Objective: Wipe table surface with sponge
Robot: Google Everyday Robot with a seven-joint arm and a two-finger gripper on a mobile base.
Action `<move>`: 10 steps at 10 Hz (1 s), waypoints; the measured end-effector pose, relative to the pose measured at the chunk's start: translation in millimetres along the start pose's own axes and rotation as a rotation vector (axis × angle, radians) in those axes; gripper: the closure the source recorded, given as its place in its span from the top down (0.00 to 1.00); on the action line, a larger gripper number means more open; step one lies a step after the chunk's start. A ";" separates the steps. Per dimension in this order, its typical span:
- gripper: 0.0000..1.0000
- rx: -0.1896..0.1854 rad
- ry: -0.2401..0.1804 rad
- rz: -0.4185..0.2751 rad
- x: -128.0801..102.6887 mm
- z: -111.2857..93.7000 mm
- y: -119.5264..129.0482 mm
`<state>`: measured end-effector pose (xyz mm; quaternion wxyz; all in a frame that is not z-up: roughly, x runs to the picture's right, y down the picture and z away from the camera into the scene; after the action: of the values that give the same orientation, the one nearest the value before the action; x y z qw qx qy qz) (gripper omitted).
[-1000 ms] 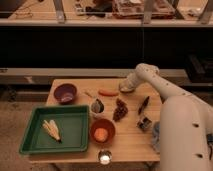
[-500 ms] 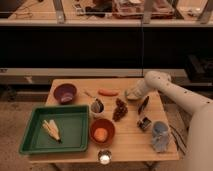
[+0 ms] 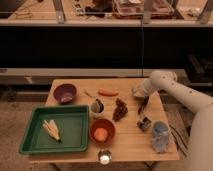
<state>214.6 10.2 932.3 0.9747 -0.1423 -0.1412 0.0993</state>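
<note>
One gripper (image 3: 137,92) lies over the table surface (image 3: 127,141), far right.

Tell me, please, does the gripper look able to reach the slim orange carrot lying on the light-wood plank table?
Probably yes: the gripper is over the far side of the table, and only bare wood lies between it and the carrot.

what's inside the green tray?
A pale yellow corn cob lies in the green tray; the tray floor around it is bare. The gripper is over the table surface, far right side, away from the tray.
</note>
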 end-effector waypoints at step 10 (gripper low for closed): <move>0.00 0.005 -0.095 -0.160 -78.7 36.3 -22.9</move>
<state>133.0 -20.7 953.2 0.9720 -0.1233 -0.1981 0.0283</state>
